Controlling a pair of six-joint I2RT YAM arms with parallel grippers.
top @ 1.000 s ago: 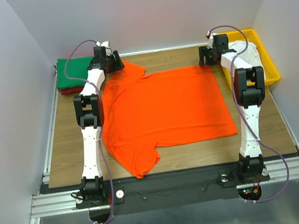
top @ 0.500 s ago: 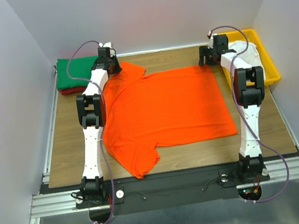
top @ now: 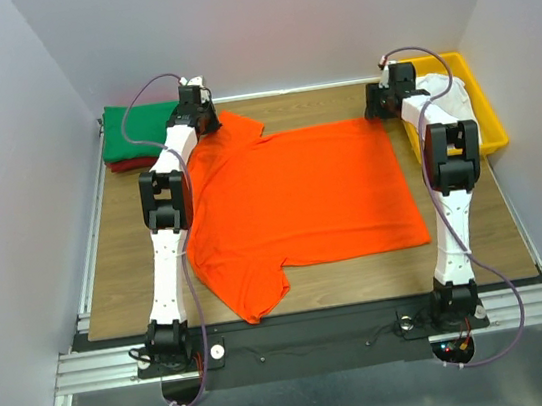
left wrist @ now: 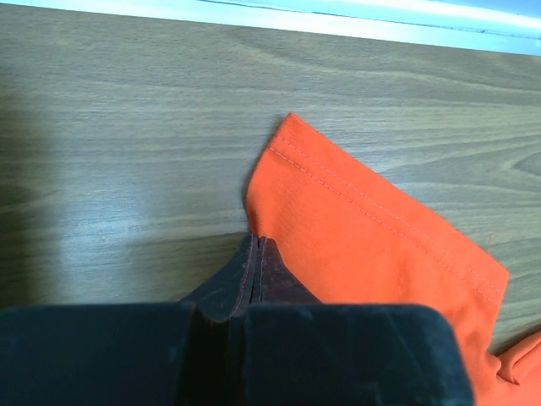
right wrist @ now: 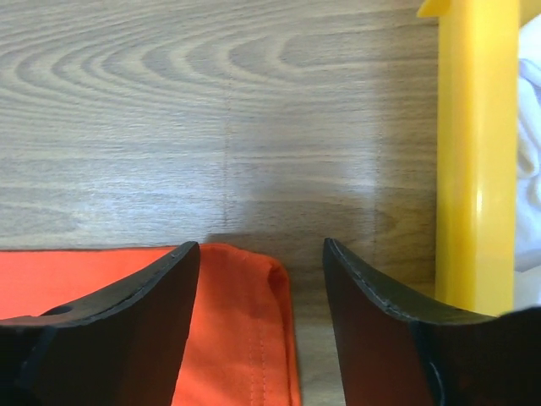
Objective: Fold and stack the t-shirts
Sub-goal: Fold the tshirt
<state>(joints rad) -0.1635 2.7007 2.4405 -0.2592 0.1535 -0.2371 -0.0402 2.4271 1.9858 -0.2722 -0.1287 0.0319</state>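
A wooden table (top: 129, 273) with a mid-brown grain fills the middle of the booth, closed in by three plain pale walls: a back wall (top: 266, 22), a left wall (top: 8, 199) and a right wall (top: 532, 45) that lean outward toward the top of the overhead view. A slim metal rail (top: 92, 258) runs down the table's left edge, and a pale strip (left wrist: 338, 21) borders its far edge (seen close up from the left wrist). Along the near edge lies a black plate (top: 309, 331) on ribbed aluminium bars (top: 92, 367), and below these a dull grey metal sheet (top: 319, 398). The light is even and soft, with faint shadows on the wood.
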